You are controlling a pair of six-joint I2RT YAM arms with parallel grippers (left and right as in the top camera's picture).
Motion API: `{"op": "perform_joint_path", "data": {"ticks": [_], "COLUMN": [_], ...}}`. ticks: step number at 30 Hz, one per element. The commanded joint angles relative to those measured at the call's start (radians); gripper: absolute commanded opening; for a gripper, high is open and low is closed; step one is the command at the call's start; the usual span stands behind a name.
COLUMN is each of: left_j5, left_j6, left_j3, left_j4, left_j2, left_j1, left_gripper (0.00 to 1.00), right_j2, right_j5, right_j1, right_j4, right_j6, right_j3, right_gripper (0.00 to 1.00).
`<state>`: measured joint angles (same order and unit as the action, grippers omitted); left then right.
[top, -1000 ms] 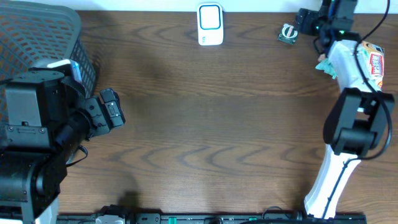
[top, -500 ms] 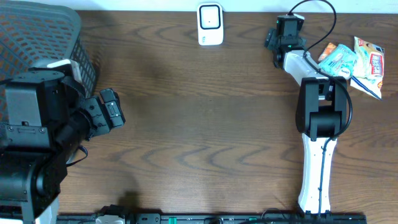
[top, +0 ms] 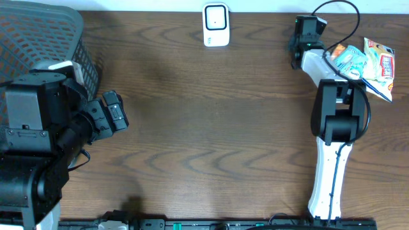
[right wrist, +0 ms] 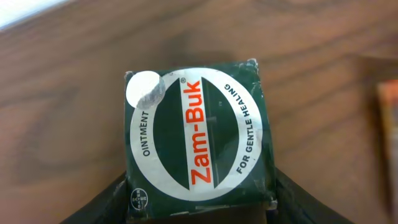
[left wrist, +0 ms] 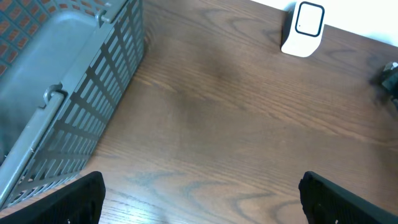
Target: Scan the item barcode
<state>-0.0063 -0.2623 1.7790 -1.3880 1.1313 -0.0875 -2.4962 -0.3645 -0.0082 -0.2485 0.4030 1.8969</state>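
Item: small dark-green square Zam-Buk ointment box, held between the right fingers over the brown wooden surface, centre of the right wrist view; in the overhead view it is hidden under the arm at upper right.
Right fingers: one on each side of the box's lower corners, right at its edges; they grip it.
Left fingers: wide apart, empty, beside the grey mesh plastic basket at far left.
Scanner: white upright barcode scanner, top centre, well apart from the box.
Barcode: none visible; only the printed top face shows.
Done: item reached and grasped.
Remaining: likely carry to the scanner, present the barcode.
Progress: early.
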Motion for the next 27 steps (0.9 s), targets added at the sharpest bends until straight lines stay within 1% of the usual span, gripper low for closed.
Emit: {"op": "perform_joint_path", "data": {"ticks": [1, 6, 12, 13, 14, 15, 21, 27], "left_j5": [-0.006, -0.005, -0.005, -0.005, -0.005, -0.006, -0.005, -0.005], "left_j6": [0.002, 0.002, 0.002, 0.002, 0.002, 0.002, 0.002, 0.002], "left_j3": [0.007, 0.007, 0.007, 0.007, 0.007, 0.007, 0.007, 0.007], "left_j4": [-0.003, -0.003, -0.003, -0.003, -0.003, -0.003, -0.003, -0.003], "left_j2": [-0.002, -0.002, -0.002, -0.002, -0.002, -0.002, -0.002, -0.002], "left_j1": [0.002, 0.002, 0.002, 0.002, 0.002, 0.002, 0.002, 0.002], "left_gripper": [0.97, 0.97, 0.97, 0.97, 0.97, 0.98, 0.98, 0.98], "right_j2": [0.060, 0.172, 0.237, 0.253, 0.263, 0.276, 0.325, 0.339], "right_j5": [-0.029, -0.125, -0.123, -0.124, -0.123, -0.124, -0.124, -0.123], "right_j1": [-0.039, -0.083, -0.138, -0.142, -0.142, -0.142, -0.144, -0.147], "right_j4": [-0.082, -0.269, -0.340, -0.347, -0.351, -0.357, -0.403, -0.452], "right_j6": [0.008, 0.007, -0.019, -0.028, -0.043, -0.057, -0.064, -0.064], "right_j3": [-0.013, -0.013, -0.013, -0.013, -0.013, -0.013, -0.013, -0.013], "right_gripper": [0.54, 0.54, 0.52, 0.56, 0.65, 0.67, 0.68, 0.76]}}
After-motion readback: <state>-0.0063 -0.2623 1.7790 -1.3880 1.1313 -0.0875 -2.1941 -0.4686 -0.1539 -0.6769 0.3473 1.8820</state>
